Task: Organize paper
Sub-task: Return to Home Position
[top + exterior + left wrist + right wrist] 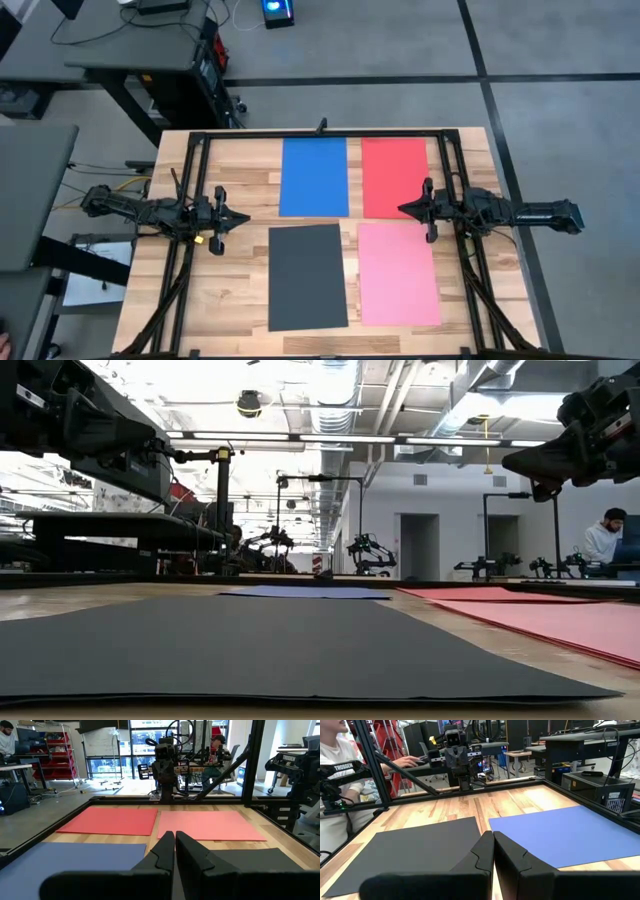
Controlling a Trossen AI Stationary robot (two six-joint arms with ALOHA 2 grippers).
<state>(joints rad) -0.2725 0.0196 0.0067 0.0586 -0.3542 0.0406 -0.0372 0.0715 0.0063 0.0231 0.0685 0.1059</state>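
Four sheets of paper lie flat on the wooden table, apart from one another: blue point(314, 176) at far centre, red point(394, 177) at far right, dark grey point(306, 277) at near centre, pink point(398, 273) at near right. My left gripper point(244, 216) hovers shut above the table's left side, pointing level toward the sheets. My right gripper point(404, 208) hovers shut above the gap between the red and pink sheets, pointing toward the left. Both sets of fingers point(174, 845) point(493, 842) hold nothing.
A black metal frame point(320, 133) runs around the table's far, left and right sides. Bare wood point(240, 290) lies on the near left. Beyond the table stand other benches and robot arms; a person point(335, 775) sits past the left side.
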